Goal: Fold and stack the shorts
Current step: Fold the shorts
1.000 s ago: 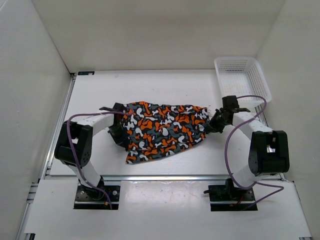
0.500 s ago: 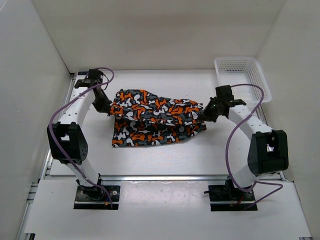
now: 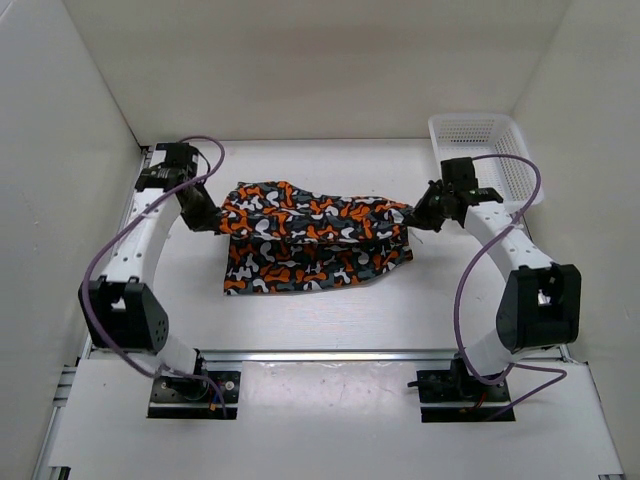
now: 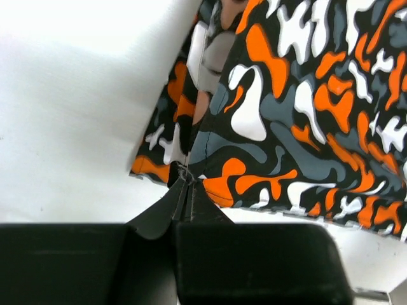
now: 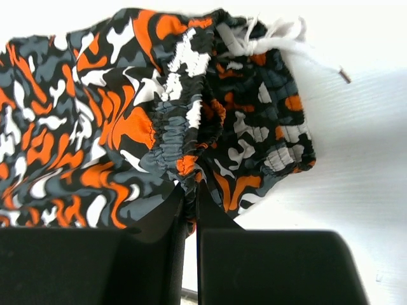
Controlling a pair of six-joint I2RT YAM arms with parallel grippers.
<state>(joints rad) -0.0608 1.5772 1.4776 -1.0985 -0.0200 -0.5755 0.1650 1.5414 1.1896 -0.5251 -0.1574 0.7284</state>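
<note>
The shorts (image 3: 310,240), printed in orange, white, black and grey blotches, stretch across the middle of the table, their upper edge lifted between the two arms and folded back over the lower part. My left gripper (image 3: 217,222) is shut on the shorts' left edge; the left wrist view shows the hem (image 4: 210,152) pinched at the fingertips (image 4: 186,180). My right gripper (image 3: 412,218) is shut on the gathered elastic waistband (image 5: 172,136), with the white drawstring (image 5: 280,35) hanging beyond it.
A white mesh basket (image 3: 485,155) stands at the back right corner, just behind the right arm. White walls close in the table on three sides. Purple cables loop off both arms.
Both grippers carried the shorts' near edge up and toward the back of the table, folding it over. The left arm swung from the front left to the back left.
</note>
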